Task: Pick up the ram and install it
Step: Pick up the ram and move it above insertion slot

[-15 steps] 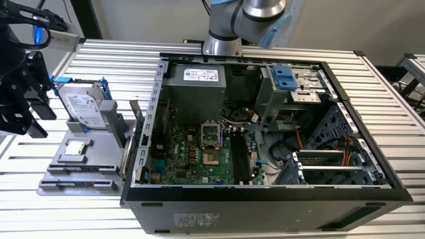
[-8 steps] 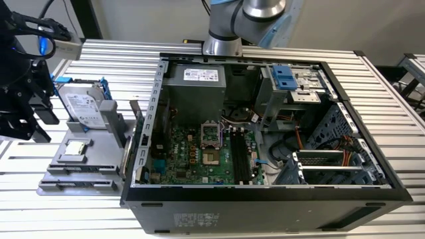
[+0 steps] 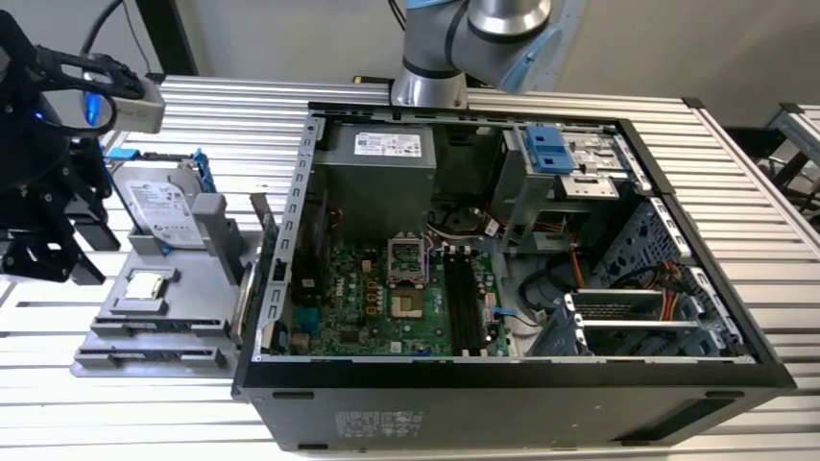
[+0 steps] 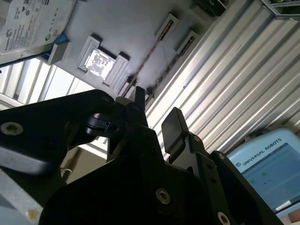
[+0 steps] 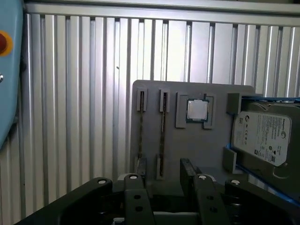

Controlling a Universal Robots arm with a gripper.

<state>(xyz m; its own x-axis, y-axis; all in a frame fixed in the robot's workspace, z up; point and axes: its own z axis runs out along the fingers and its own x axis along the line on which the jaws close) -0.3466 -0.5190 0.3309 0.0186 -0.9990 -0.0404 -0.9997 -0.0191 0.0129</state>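
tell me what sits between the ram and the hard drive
The square processor chip, on the grey tray, lies between the ram and the hard drive; the first wrist view shows it.

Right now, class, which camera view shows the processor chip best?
The first wrist view: the processor chip faces the camera squarely, unblocked. The exterior view shows it obliquely; the second wrist view shows it tilted, with glare.

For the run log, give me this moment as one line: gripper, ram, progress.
gripper: open, empty | ram: standing on edge in tray slot, not gripped | install: not yet done
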